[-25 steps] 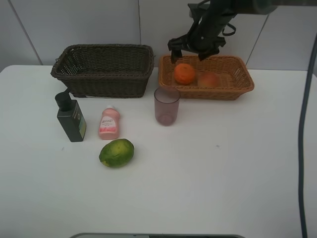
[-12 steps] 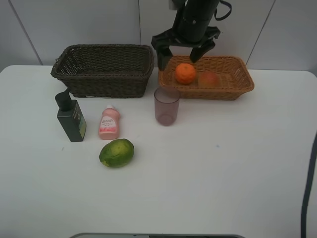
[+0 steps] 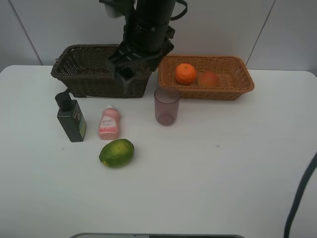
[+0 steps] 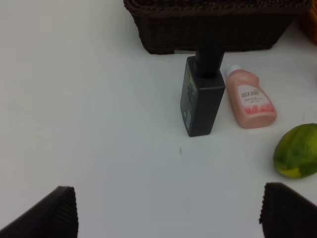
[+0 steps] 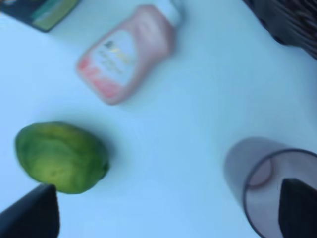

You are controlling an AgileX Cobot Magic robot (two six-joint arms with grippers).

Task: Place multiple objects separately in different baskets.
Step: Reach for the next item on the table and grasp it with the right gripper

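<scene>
Rough woven wicker on the dark brown rectangular basket (image 3: pixel 104 69) and the shallower orange-tan wicker basket (image 3: pixel 225 85). Smooth translucent plastic — the mauve cup (image 5: pixel 257 171) by the right gripper (image 5: pixel 163 213). Smooth pink plastic bottle (image 3: pixel 109 124); matt dark green pump bottle (image 3: pixel 71 120); dull-skinned green round fruit (image 3: pixel 116 152).

White table (image 3: pixel 223 173) bearing six things
At back, dark brown basket (image 3: pixel 89 82) and orange-tan basket (image 3: pixel 223 91); nearer, upright pump bottle (image 3: pixel 71 119), lying pink bottle (image 3: pixel 109 124), green fruit (image 3: pixel 116 152), mauve cup (image 3: pixel 166 106)
</scene>
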